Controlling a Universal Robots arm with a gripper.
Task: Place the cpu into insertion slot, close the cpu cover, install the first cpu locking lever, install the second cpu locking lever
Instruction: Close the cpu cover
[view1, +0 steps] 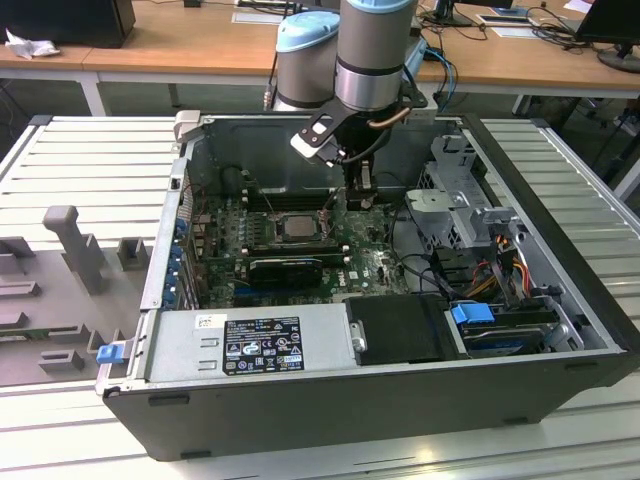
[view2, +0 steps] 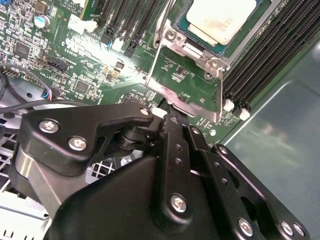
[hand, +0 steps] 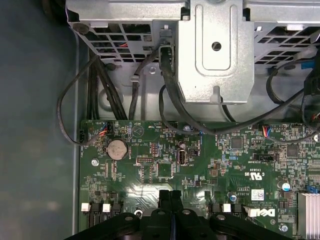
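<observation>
Gripper (hand: 170, 196), fingers closed, inside open computer case (view1: 300, 400) on slatted table (view1: 90, 160); cpu (view2: 220, 17) in insertion slot (view1: 320, 229) just beyond fingertips.

arm (view1: 375, 55): silver tubes, pale-blue caps | hand (hand: 170, 197): black jointed linkages, silver screws

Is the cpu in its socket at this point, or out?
In. The flat silvery-grey square cpu sits level beside the thin silver metal cpu cover, which stands raised.
</observation>
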